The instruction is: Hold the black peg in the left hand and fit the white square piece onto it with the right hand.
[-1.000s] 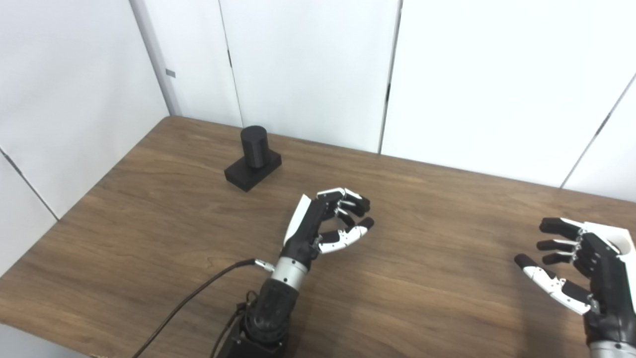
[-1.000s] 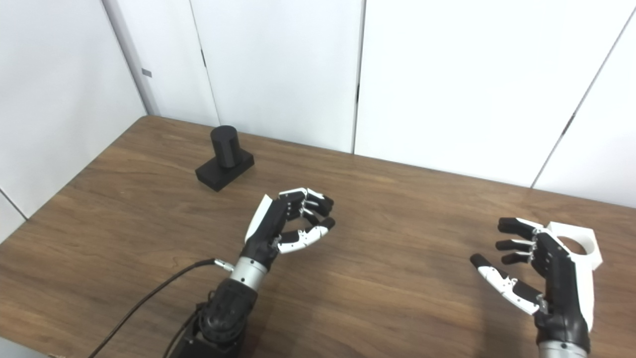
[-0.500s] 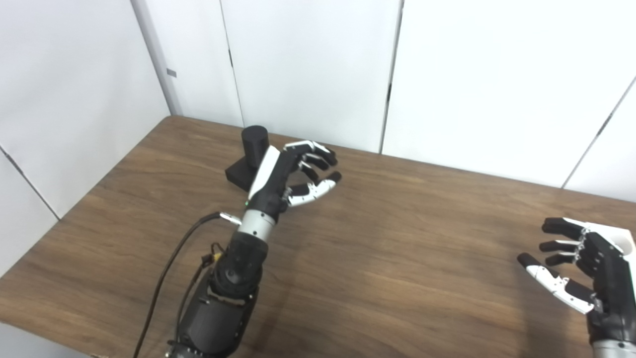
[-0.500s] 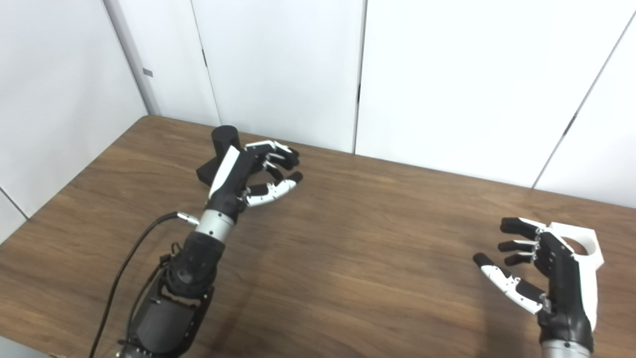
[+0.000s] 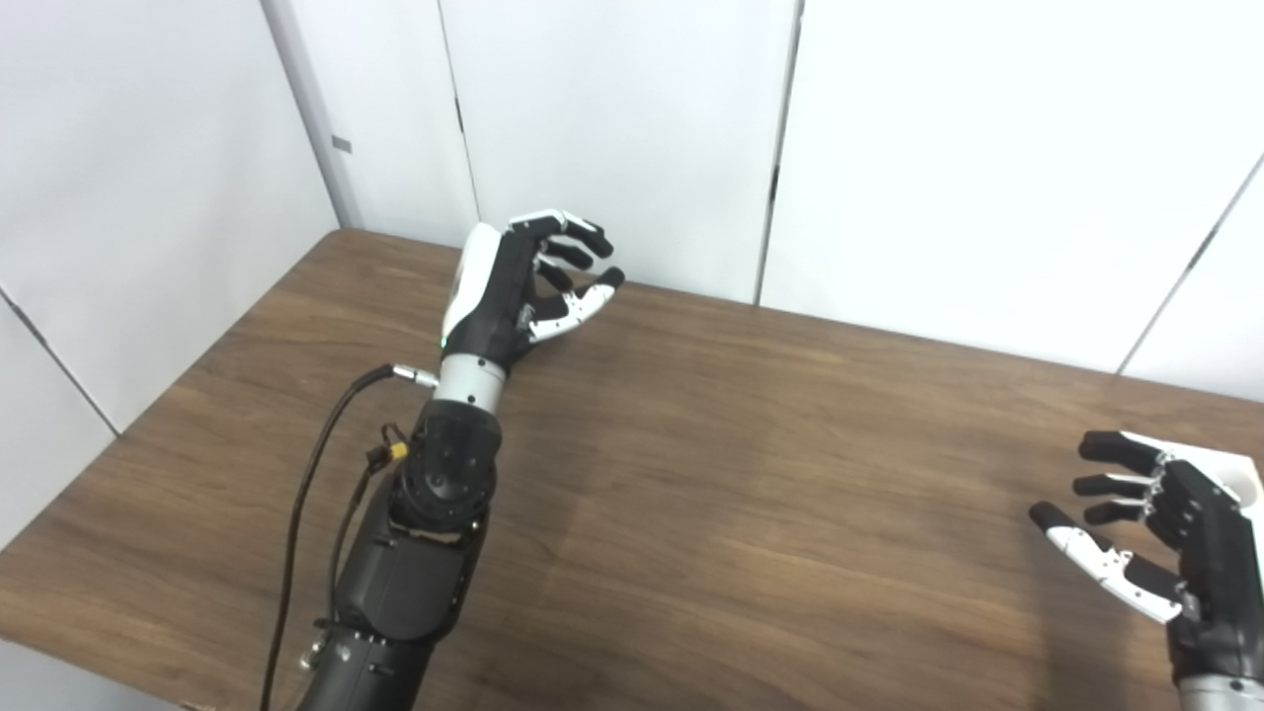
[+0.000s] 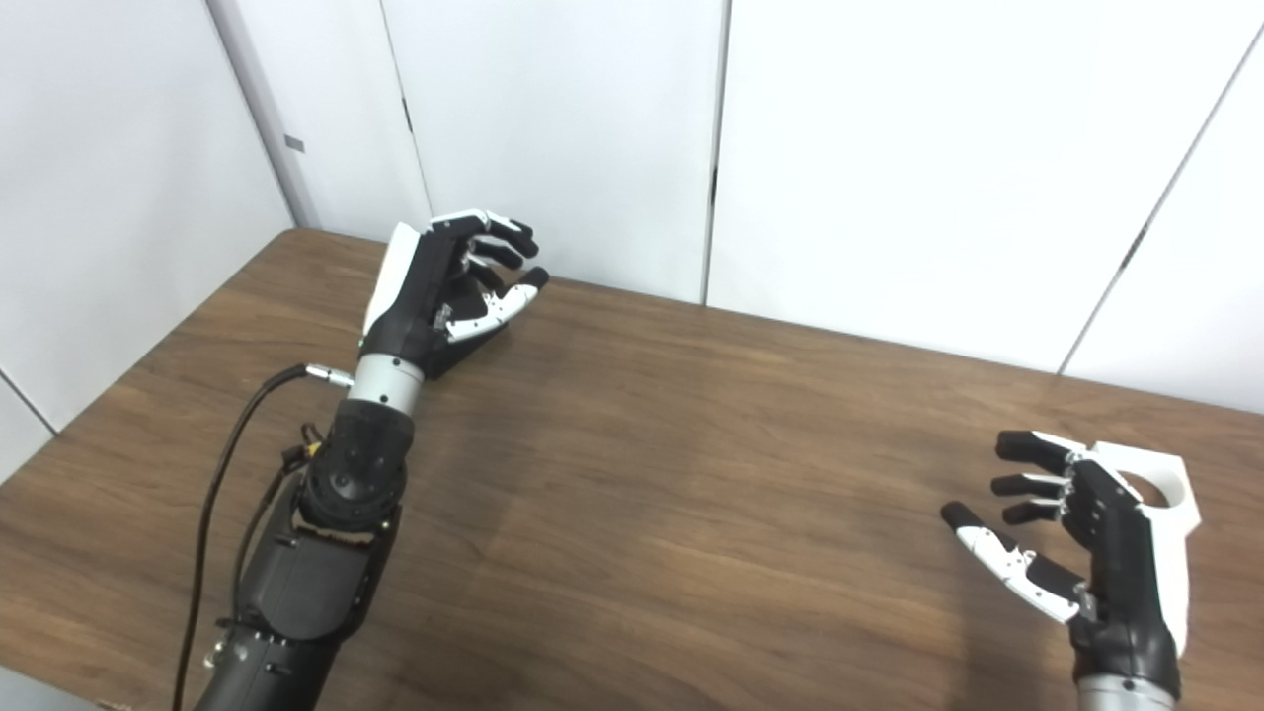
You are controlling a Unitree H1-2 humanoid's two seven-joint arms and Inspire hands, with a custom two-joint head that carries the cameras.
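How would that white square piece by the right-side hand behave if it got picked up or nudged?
The white square piece looks like hard molded plastic, so probably stiff. A round hole goes through it, so it is likely light for its size. Its flat faces and square corners suggest it would slide on the wooden table, not roll. The right hand hides part of it.

White square piece (image 6: 1165, 482) flat on table (image 6: 691, 474)

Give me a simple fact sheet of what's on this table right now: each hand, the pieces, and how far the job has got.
left hand: open, far left of the table, in front of the peg, holding nothing
peg: hidden behind the left hand
right hand: open, near right, holding nothing
white piece: on the table behind the right hand, round hole showing
progress: nothing grasped yet
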